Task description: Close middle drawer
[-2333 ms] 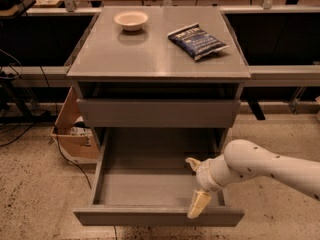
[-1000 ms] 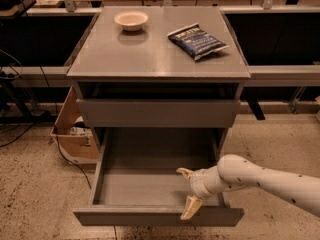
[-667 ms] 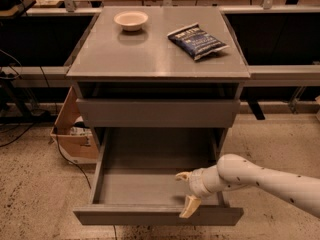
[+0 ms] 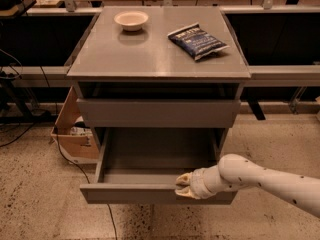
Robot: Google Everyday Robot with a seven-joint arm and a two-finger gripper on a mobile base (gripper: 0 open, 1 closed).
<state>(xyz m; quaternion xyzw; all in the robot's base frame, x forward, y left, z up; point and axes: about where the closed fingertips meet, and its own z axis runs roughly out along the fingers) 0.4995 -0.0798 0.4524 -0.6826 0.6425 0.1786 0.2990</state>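
The middle drawer point(image 4: 150, 194) is the grey, handle-less drawer pulled out below the taller grey front point(image 4: 157, 113). Its grey inside point(image 4: 157, 151) shows and holds nothing. My gripper point(image 4: 183, 186) reaches in from the right on a white arm point(image 4: 265, 181). It rests against the top edge of the drawer's front panel, right of its middle. Its fingers are open and hold nothing. The lowest front is hidden under the open drawer.
On the cabinet top point(image 4: 150, 54) stand a white bowl point(image 4: 131, 20) and a blue snack bag point(image 4: 197, 40). A cardboard box point(image 4: 75, 134) and cables lie on the speckled floor to the left. Dark workbenches run behind the cabinet.
My gripper moved left and down onto the drawer's front edge. The drawer has slid part of the way back into the cabinet.
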